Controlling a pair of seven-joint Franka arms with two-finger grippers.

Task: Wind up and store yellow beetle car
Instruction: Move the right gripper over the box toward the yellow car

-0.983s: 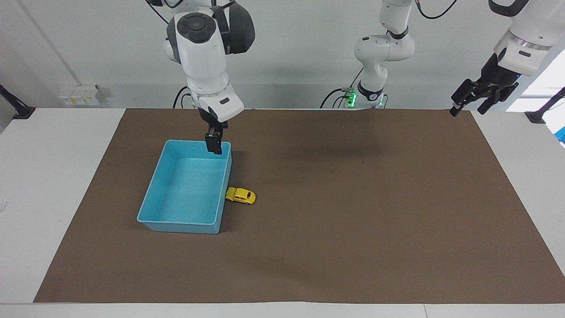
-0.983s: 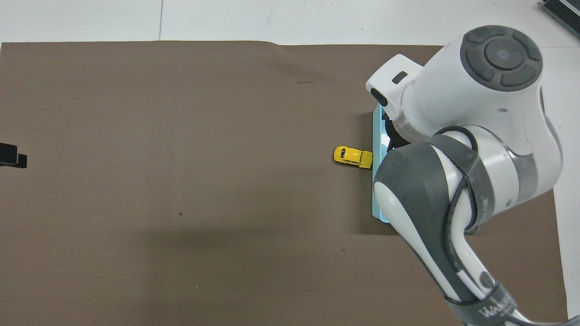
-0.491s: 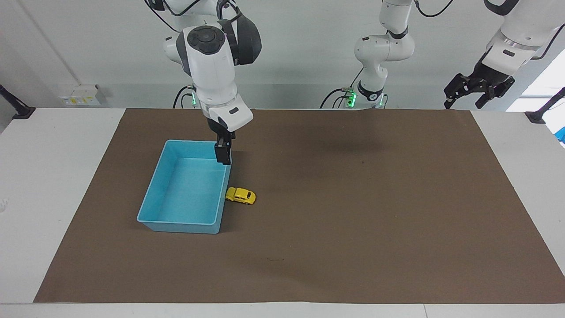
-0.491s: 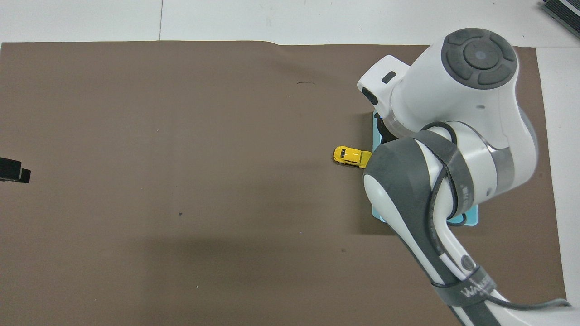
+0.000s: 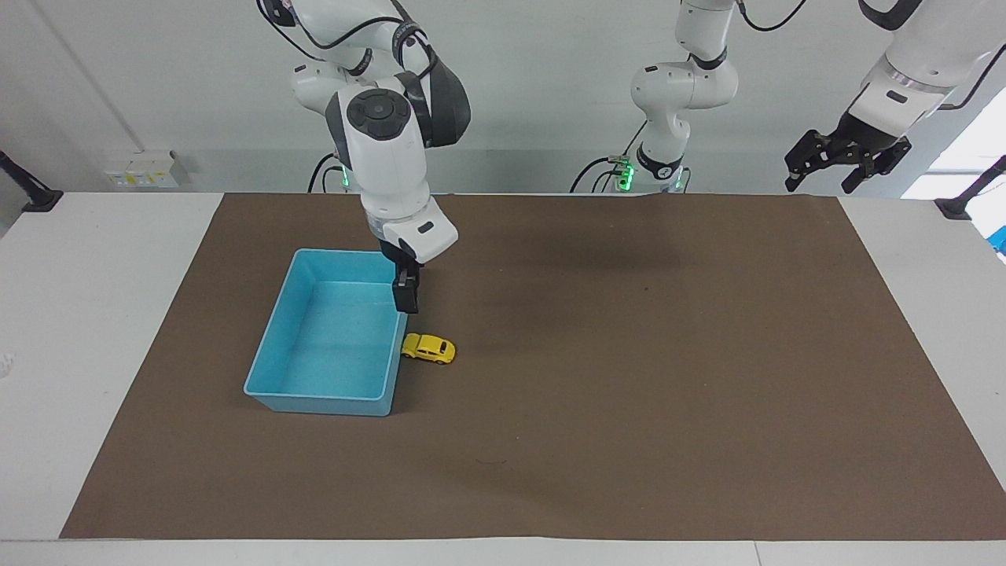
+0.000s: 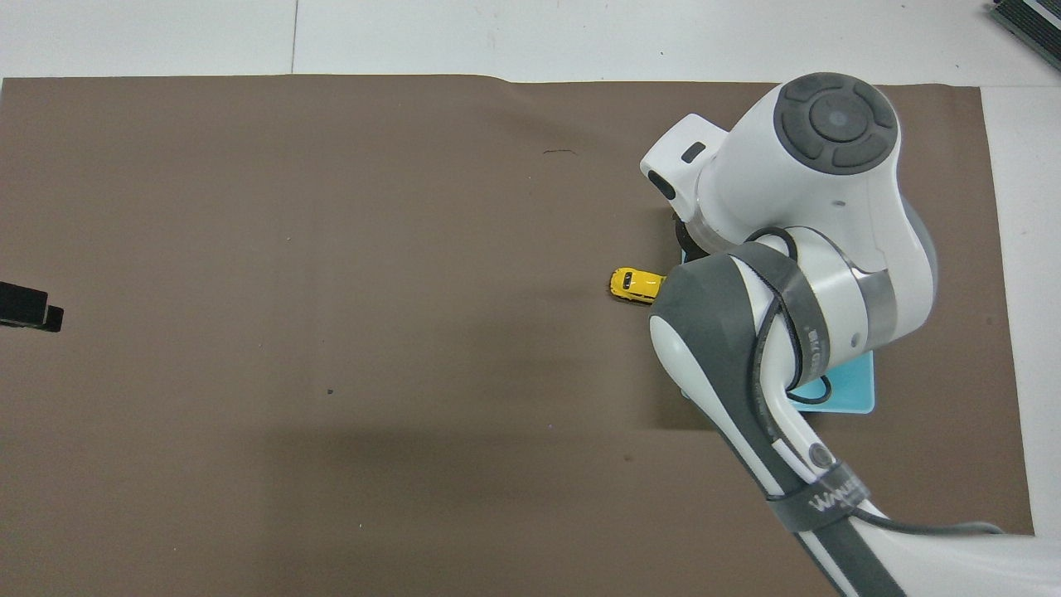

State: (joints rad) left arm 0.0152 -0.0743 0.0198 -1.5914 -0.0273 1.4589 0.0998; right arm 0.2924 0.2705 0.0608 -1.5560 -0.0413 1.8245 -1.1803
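The yellow beetle car [image 5: 428, 348] sat on the brown mat [image 5: 629, 377], touching the blue tray [image 5: 271, 338] on its side toward the left arm's end. The right gripper [image 5: 405, 296] hung over the tray's rim just above the car, jaws apart and empty. The left gripper [image 5: 839, 161] waited up high, jaws spread, holding nothing.

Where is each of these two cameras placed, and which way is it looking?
Facing view: high across the table, looking at both robots; shows both arms, right gripper over the blue tray's rim, left gripper raised.
Overhead view: above the robots, looking down and forward; right arm fills it, left gripper at the edge.
Both show the yellow beetle car beside the tray.
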